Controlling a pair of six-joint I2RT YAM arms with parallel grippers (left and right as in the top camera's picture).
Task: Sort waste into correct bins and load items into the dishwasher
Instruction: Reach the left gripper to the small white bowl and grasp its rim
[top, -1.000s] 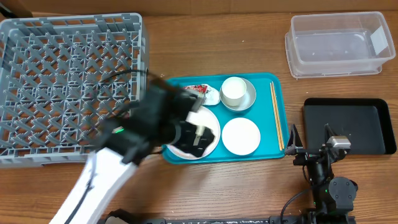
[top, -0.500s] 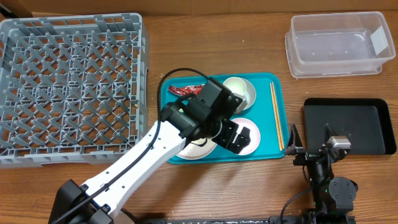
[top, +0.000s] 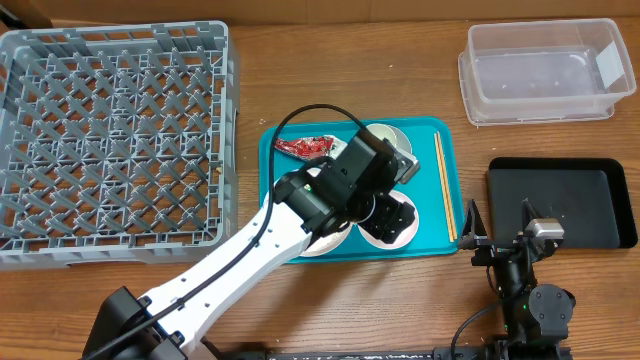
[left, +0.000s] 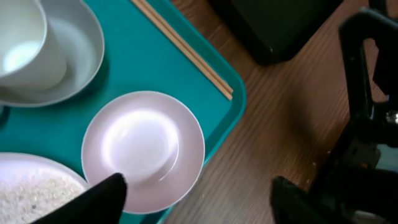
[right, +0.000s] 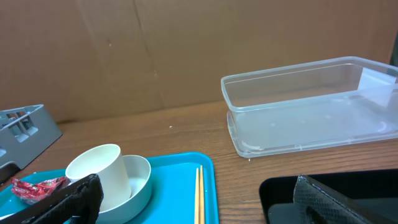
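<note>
bowl (left: 143, 146): round, smooth, glossy pinkish-white.

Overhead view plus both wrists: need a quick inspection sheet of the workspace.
Surface: wooden table, no spills seen outside the teal tray.
Job's things: grey dish rack, clear tub and black tray, nothing seen in any of them. Red wrapper, white cup inside metal bowl, pinkish bowl and plate carrying rice, all on the teal tray.
Clutter: chopsticks along the teal tray's right side.
End effectors: left end effector open, above the pinkish bowl, holding nothing. Right end effector open, at the black tray's left edge.
Cables: black cable arching over the teal tray.
Surroundings: cardboard wall.
</note>
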